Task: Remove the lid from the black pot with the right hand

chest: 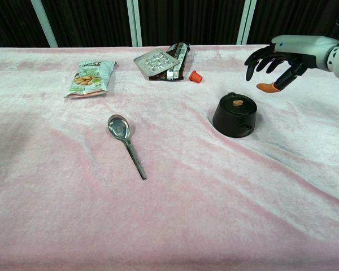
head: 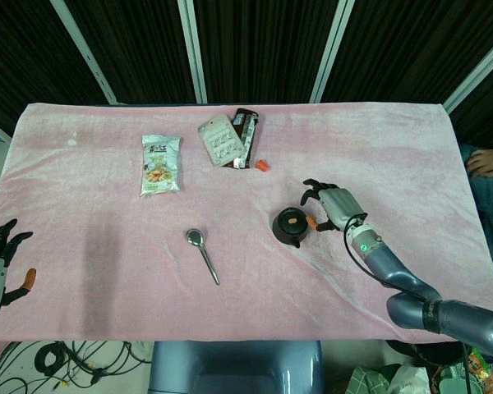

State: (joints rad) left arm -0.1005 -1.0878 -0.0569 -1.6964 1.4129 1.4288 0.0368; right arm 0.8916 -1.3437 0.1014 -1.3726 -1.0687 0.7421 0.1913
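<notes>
We see the right hand [chest: 273, 61] empty, fingers spread, beside the lidded black pot [chest: 234, 115].

Even, bright overhead light fills both views; the pink worktop [head: 394, 148] shows soft faint shadows at lower left, focus stays sharp, backdrop dark.

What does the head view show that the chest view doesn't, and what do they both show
Only the head view shows the left hand, fingers spread, at the table's near left edge, plus the right forearm. Only the chest view shows, from the side, the gap between the right hand and the black pot: the hand hovers above and to its right, touching nothing. Both show the lid on the pot, the spoon, the snack bag and the packets.
</notes>
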